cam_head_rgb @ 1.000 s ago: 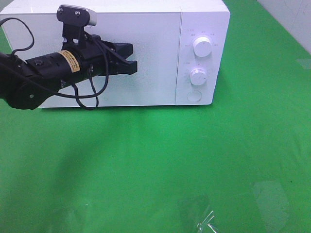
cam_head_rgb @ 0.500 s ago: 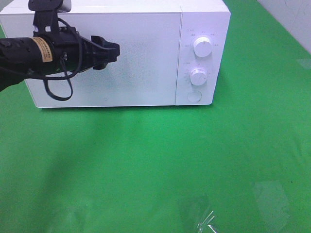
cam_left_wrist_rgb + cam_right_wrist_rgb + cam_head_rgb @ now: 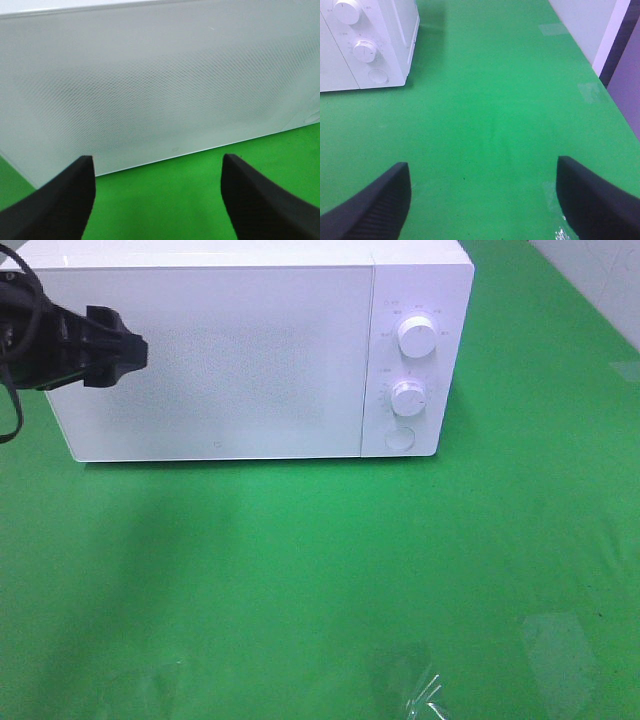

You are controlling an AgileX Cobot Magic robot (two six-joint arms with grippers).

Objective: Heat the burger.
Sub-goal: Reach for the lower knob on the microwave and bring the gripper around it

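Burger out of view — microwave (image 3: 215, 360) shut

One white microwave (image 3: 250, 360), two round knobs (image 3: 417, 337) (image 3: 408, 398), one round button (image 3: 399, 438), two black tools (image 3: 157, 167) (image 3: 482, 172)

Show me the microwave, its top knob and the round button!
microwave (image 3: 220, 370), high camera view, middle of its white door.
top knob (image 3: 416, 337), high camera view, centre of the dial.
round button (image 3: 399, 438), high camera view, centre of the button.

Left end effector (image 3: 157, 160): black fingers (image 3: 60, 200) spread, nothing between them, facing the white microwave door (image 3: 160, 90); green table (image 3: 160, 210) below.
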